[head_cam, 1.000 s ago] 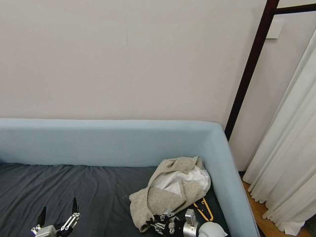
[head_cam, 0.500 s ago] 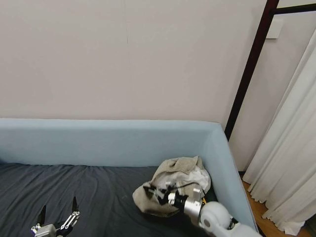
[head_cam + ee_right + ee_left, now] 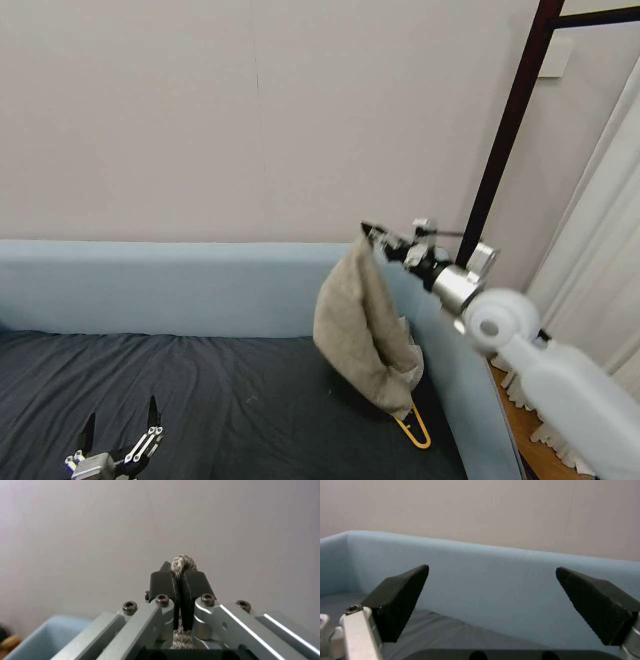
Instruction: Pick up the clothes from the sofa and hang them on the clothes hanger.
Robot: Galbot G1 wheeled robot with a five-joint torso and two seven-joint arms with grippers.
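right gripper [image 3: 374, 233] clamps the sweater [image 3: 358, 320], dangling above the sofa [image 3: 180, 285] at its right end: pickup done, lowering it back onto the seat remains. left gripper [image 3: 118, 448] sits wide open, near left.

Soft, even indoor light; the sofa [image 3: 40, 630] behind the right end effector [image 3: 178, 578] looks blurred.

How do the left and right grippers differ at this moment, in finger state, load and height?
Fingers: the left gripper is wide open; the right gripper is shut. Load: the left holds nothing; the right pinches the beige sweater, which hangs below it. Height: the left sits low over the dark seat of the sofa; the right is high, above the backrest near its right end. Both have dark finger pads.
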